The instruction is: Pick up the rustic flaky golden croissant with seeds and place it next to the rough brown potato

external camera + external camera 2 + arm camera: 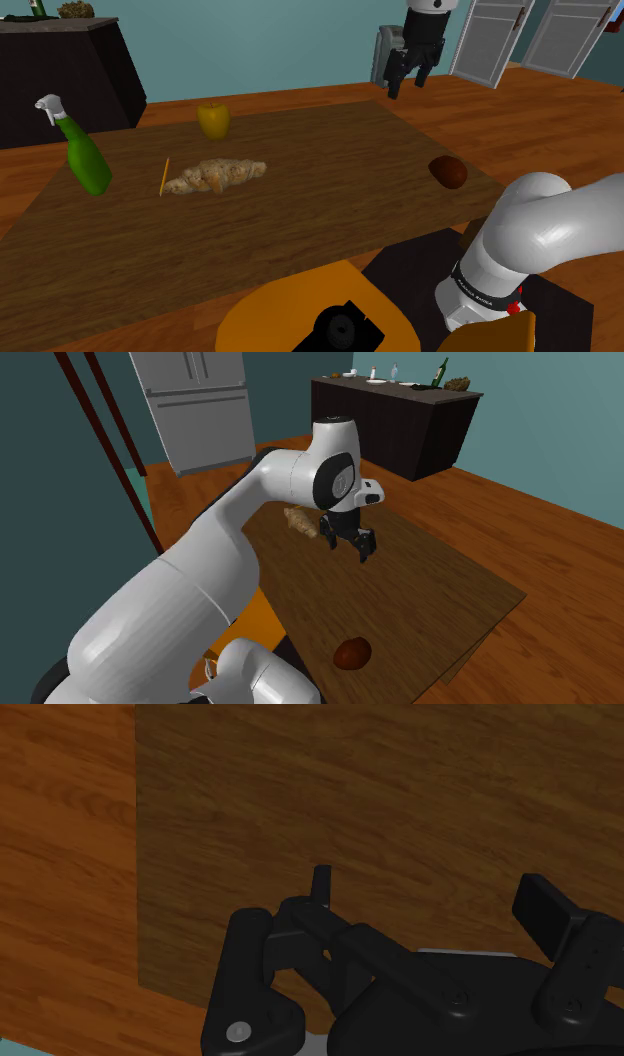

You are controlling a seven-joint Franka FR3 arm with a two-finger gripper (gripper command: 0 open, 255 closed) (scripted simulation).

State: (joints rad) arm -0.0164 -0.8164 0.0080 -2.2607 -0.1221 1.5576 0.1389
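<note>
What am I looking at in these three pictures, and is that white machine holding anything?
It is a white robot arm ending in a black two-finger gripper. One picture looks down over the table from beside the arm, one looks from close behind it, and one comes from a camera on the gripper itself. On the table lie a croissant, a brown potato, a green spray bottle, a yellow pepper and a thin orange stick. The gripper hangs open above the table, holding nothing.
</note>
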